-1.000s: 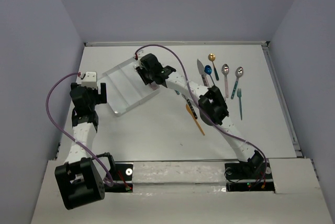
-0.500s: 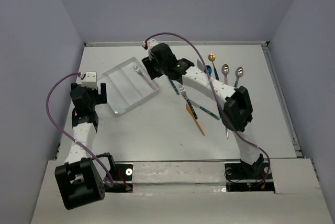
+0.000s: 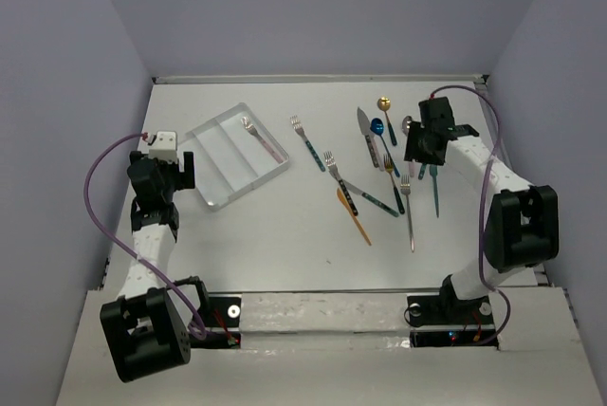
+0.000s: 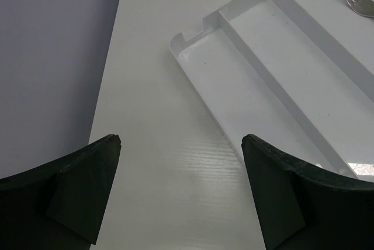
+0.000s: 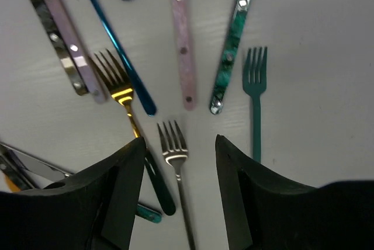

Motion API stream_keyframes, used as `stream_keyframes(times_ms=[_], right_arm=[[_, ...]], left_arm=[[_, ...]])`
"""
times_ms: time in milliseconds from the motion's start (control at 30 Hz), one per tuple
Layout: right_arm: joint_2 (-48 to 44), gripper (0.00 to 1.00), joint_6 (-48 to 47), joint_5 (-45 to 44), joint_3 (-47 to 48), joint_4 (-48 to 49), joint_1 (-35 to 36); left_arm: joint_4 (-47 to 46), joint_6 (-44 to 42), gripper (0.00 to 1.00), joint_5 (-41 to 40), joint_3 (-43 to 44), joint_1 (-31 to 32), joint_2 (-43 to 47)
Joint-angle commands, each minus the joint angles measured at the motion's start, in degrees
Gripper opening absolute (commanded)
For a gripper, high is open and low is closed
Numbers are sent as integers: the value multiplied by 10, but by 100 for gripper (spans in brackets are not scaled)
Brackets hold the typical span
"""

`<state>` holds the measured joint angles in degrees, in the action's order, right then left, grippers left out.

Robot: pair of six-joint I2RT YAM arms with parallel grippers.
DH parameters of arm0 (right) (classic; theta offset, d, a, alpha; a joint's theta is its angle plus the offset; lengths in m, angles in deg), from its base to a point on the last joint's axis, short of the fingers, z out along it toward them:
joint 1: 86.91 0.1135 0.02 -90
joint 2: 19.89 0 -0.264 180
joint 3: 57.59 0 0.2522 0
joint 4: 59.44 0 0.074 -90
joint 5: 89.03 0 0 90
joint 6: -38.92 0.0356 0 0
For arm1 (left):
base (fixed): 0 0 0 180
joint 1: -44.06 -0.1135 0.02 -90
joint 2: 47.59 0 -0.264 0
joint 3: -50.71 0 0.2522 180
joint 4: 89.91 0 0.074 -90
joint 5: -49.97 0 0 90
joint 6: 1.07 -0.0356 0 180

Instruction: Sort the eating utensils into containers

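Observation:
The clear three-compartment tray (image 3: pixel 224 161) lies at the back left, with one silver fork (image 3: pixel 263 138) in its right compartment. Several utensils lie loose at centre right: a teal-handled fork (image 3: pixel 306 142), an orange knife (image 3: pixel 354 215), a silver knife (image 3: pixel 365 129), a gold spoon (image 3: pixel 385 108), a teal fork (image 3: pixel 435 188). My right gripper (image 3: pixel 424 148) is open and empty above them; in its wrist view its jaws (image 5: pixel 180 145) straddle a silver fork (image 5: pixel 173 149), between a gold fork (image 5: pixel 118 84) and the teal fork (image 5: pixel 255 83). My left gripper (image 4: pixel 181 145) is open over bare table beside the tray (image 4: pixel 234 86).
Raised pale grey walls border the table at the back and both sides. Pink (image 5: pixel 182 45), green marbled (image 5: pixel 231 54) and blue (image 5: pixel 114 45) handles fan out just beyond the right fingers. The tray's near corner lies close to the left gripper (image 3: pixel 183 171).
My right arm has swung from over the tray to the right, above the loose utensils. The silver fork stays in the tray. The left arm has not moved.

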<state>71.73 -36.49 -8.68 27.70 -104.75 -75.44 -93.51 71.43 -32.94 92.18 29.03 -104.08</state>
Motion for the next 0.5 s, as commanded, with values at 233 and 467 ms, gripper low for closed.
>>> stream_keyframes(times_ms=[233,467], right_arm=[[-3,53,36,-57,-81,8,-120],[59,55,23,-35,-85,13,-141]], left_arm=[[-24,-7,99,11,-7,-2,21],[-25,-7,99,14,-7,-2,21]])
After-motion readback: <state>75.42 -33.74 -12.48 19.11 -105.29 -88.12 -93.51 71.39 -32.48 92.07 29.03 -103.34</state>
